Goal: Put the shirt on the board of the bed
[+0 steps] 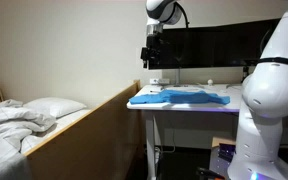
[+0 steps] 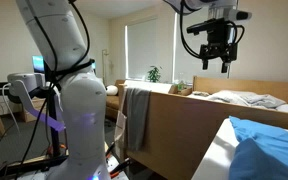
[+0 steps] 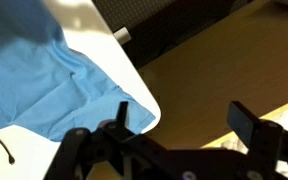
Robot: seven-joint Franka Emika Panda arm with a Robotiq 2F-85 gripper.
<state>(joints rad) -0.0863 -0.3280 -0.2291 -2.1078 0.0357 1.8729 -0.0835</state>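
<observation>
A light blue shirt (image 1: 180, 97) lies flat on the white table (image 1: 144, 106); it also shows in an exterior view (image 2: 272, 150) and in the wrist view (image 3: 34, 85). The wooden board of the bed (image 1: 89, 125) stands beside the table and shows in an exterior view (image 2: 189, 120). My gripper (image 1: 153, 61) hangs open and empty well above the shirt, seen in an exterior view (image 2: 215, 60) and in the wrist view (image 3: 184, 122), where its fingers are over the table edge and the board.
The bed has white pillows and a rumpled duvet (image 1: 19, 122). A dark monitor (image 1: 219, 45) stands at the back of the table. A grey cloth (image 2: 134, 115) hangs over a board near the robot base (image 2: 79, 110). A small white object (image 1: 156, 80) sits on the table.
</observation>
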